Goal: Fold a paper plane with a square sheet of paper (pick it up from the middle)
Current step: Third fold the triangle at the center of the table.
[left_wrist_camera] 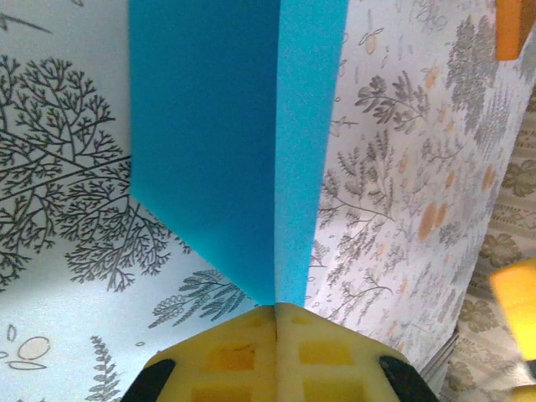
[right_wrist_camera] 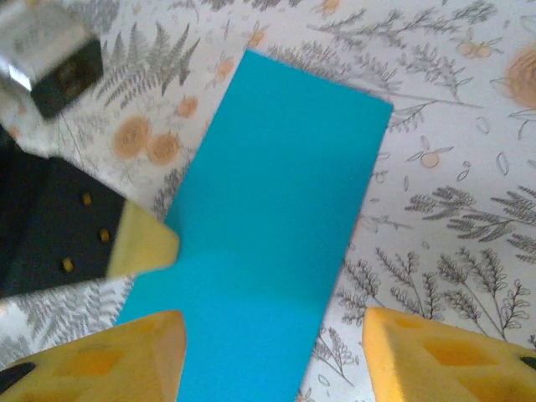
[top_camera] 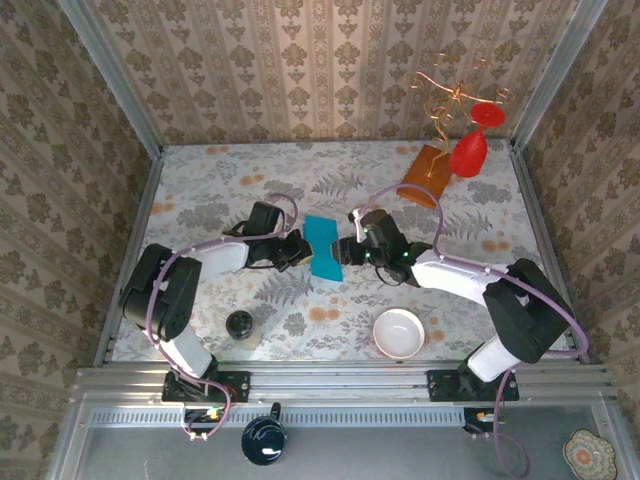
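Folded teal paper sheet (left_wrist_camera: pixel 201 126) pinched in left hand (left_wrist_camera: pixel 276 311); right hand (right_wrist_camera: pixel 272 333) released, flanking it.

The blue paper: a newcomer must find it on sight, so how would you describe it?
On the floral table, look at the middle, between the left gripper and the right gripper. The blue paper sits there as a narrow folded strip, pinched by the left gripper. Nothing else is teal and flat: the orange board and red ornament stand in the far right corner.
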Action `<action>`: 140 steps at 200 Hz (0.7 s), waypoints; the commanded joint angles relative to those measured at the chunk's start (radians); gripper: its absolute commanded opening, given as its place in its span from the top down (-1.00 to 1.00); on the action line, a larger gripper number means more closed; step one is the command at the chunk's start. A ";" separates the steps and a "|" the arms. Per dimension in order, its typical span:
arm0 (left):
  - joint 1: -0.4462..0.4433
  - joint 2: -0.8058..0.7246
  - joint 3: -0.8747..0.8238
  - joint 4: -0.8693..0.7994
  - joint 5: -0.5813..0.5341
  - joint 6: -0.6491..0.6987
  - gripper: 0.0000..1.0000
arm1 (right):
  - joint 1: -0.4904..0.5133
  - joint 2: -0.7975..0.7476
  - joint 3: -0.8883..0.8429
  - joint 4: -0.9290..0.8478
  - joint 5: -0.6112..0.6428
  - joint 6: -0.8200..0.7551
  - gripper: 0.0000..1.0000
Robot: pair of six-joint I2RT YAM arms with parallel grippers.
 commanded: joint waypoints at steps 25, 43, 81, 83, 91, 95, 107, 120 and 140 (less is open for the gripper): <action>0.000 -0.031 -0.021 0.030 0.035 -0.075 0.94 | 0.112 0.018 -0.039 0.139 0.077 -0.347 -0.24; -0.001 -0.028 -0.022 0.025 0.035 -0.077 0.94 | 0.145 0.043 -0.049 0.180 0.064 -0.416 -0.27; 0.000 -0.019 -0.024 0.027 0.039 -0.087 0.94 | 0.190 0.100 -0.067 0.247 0.051 -0.511 -0.34; 0.000 -0.018 -0.023 0.027 0.040 -0.088 0.94 | 0.191 0.103 -0.067 0.249 0.055 -0.516 -0.34; 0.000 -0.018 -0.022 0.027 0.041 -0.087 0.94 | 0.197 0.116 -0.071 0.261 0.062 -0.533 -0.36; 0.000 -0.017 -0.022 0.027 0.041 -0.087 0.94 | 0.200 0.122 -0.074 0.267 0.067 -0.541 -0.37; 0.000 -0.015 -0.020 0.025 0.043 -0.089 0.94 | 0.204 0.141 -0.079 0.286 0.092 -0.555 -0.38; 0.000 -0.014 -0.017 0.026 0.044 -0.089 0.94 | 0.205 0.156 -0.083 0.303 0.118 -0.562 -0.39; 0.000 -0.011 -0.016 0.026 0.046 -0.091 0.94 | 0.204 0.177 -0.088 0.340 0.174 -0.565 -0.38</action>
